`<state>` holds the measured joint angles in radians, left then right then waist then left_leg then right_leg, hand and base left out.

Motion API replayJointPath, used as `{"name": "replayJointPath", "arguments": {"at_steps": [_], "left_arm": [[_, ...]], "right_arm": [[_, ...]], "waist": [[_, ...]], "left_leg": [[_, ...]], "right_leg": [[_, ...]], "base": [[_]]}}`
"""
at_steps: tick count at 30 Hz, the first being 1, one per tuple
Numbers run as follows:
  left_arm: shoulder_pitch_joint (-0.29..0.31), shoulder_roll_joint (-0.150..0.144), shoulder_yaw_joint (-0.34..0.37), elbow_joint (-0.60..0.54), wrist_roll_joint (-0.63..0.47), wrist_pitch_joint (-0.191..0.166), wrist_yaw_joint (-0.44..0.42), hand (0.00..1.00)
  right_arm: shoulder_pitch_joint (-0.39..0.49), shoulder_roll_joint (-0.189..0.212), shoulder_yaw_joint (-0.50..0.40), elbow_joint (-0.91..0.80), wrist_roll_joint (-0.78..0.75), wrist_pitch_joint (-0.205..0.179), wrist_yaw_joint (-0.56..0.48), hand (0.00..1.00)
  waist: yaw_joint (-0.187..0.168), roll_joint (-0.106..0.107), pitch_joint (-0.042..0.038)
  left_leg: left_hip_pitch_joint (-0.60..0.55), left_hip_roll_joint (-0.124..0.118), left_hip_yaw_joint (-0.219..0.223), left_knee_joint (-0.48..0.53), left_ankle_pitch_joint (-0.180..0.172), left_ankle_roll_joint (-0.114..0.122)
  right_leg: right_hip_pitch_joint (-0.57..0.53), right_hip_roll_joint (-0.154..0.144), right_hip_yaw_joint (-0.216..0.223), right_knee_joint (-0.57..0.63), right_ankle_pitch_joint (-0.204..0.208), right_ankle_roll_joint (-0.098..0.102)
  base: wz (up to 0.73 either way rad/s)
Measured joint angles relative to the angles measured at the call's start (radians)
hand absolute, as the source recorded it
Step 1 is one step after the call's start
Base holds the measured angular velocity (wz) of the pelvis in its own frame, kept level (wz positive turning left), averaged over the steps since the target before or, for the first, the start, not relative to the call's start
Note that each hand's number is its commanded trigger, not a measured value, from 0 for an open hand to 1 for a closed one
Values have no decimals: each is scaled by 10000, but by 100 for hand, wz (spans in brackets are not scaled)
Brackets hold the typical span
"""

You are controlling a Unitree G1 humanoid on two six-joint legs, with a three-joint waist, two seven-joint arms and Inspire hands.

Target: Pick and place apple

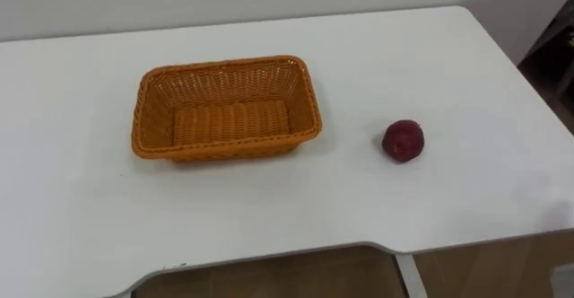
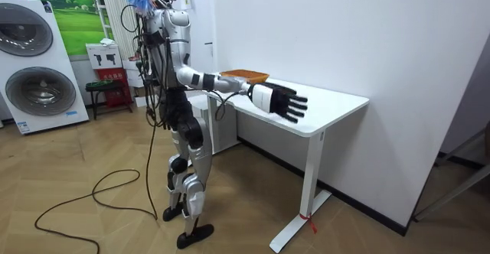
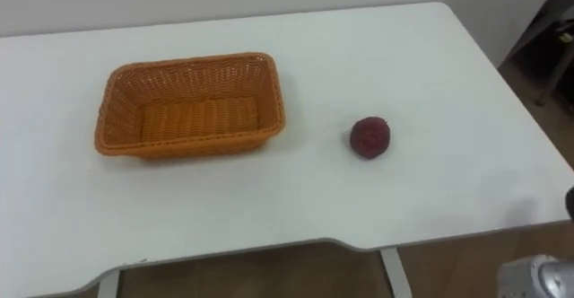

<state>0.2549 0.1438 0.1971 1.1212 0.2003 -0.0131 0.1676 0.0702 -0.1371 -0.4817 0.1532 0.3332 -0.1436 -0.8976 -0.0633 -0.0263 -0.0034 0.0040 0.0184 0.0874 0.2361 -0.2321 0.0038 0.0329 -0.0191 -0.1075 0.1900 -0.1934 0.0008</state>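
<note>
On table (image 1: pixel 448 56): apple (image 1: pixel 404 141) right of basket (image 1: pixel 226 64), apart.

Dark red apple (image 1: pixel 404 141), orange woven basket (image 1: pixel 142 123), plain white table (image 1: pixel 430 56)

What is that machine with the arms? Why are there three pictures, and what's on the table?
It's a robot shaped like a person, standing on two legs beside a white table. Two pictures come from cameras in its head, like eyes, looking down at the table. The third comes from a camera standing in the room, so you see the whole robot. On the table lie an orange woven basket with nothing in it and, to its right, a dark red apple. The robot's right hand reaches out by the table's edge, fingers spread open, holding nothing.
</note>
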Motion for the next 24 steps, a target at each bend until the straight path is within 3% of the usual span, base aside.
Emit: {"name": "replayJointPath", "arguments": {"at_steps": [5,8,14,20,24], "left_arm": [[-15,10,-618,-29,91,4,-15,0],[-107,12,-981,-41,78,-23,-33,0],[-155,10,-1053,-89,-134,-88,-58,0],[-191,28,-1051,-84,-125,-79,-481,0],[-251,42,-1050,-54,-130,-87,-700,0]], "right_arm": [[122,-224,1182,-1442,-1526,-253,-141,0],[135,-275,2105,-1531,-2392,-308,586,0],[172,-318,3666,-1485,-3569,-303,2153,0],[335,-357,4579,-1162,-3746,-65,3992,0],[315,-357,4639,-966,-3830,-67,4724,0]], "waist": [[204,-43,5],[408,11,26],[596,115,87],[715,10,105],[725,-32,78]], "left_leg": [[52,15,11,-43,2,-3],[84,15,-19,-55,2,-3],[79,16,-30,-78,20,-15],[42,5,-45,-101,24,-11],[8,2,-85,-102,26,-7]], "right_leg": [[21,9,-26,-19,3,-4],[63,7,-71,-21,9,-8],[43,3,-80,-18,11,-11],[23,-22,-129,-25,12,-11],[25,-42,-248,-35,12,-10]], "base": [[0],[0],[1],[0],[6]]}}
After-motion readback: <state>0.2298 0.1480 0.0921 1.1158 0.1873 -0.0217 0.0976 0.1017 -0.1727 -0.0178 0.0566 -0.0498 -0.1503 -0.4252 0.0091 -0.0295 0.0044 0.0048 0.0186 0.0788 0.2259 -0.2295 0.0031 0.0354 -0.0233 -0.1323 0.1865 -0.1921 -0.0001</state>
